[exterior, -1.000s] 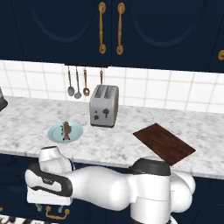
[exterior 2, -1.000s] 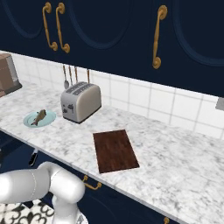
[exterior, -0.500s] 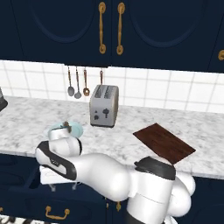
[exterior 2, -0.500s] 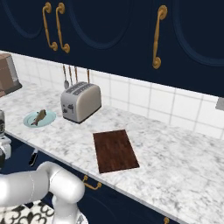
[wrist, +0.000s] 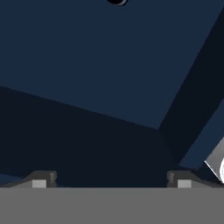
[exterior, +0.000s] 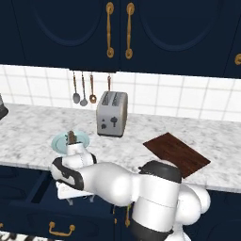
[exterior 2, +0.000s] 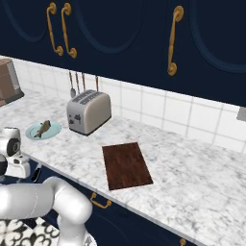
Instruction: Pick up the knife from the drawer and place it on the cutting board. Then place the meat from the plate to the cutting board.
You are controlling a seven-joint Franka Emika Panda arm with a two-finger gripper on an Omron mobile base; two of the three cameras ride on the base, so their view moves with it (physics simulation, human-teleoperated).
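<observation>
I count one cutting board (exterior: 176,154), one plate (exterior: 61,140) with one piece of meat (exterior: 71,136) on it, one toaster (exterior: 112,113), four utensils (exterior: 83,88) hanging on the tiled wall behind it, and one knife block (exterior 2: 9,81) at the far left of the right base view. The board lies bare on the marble surface (exterior: 28,136), to the right of the toaster and well apart from the plate, which sits to the toaster's left near the front edge. The drawer (exterior: 33,193) stands pulled out below the surface, under the plate. My arm reaches down to the left, and the hand sits over the open drawer, just in front of the plate. In the hand view my jaws (wrist: 111,180) stand wide apart with nothing between them, the two fingertips (wrist: 40,180) at the bottom edge, looking at plain navy drawer walls. At the top edge of that view a small dark rounded thing (wrist: 116,1) peeks in; I cannot tell whether it is the knife. Compared with a second ago, the hand has risen: then it was low in front of the drawer, below the surface edge, and now it covers part of the plate in the left base view. The jaws are as wide as before, and board, plate and meat have not shifted.
</observation>
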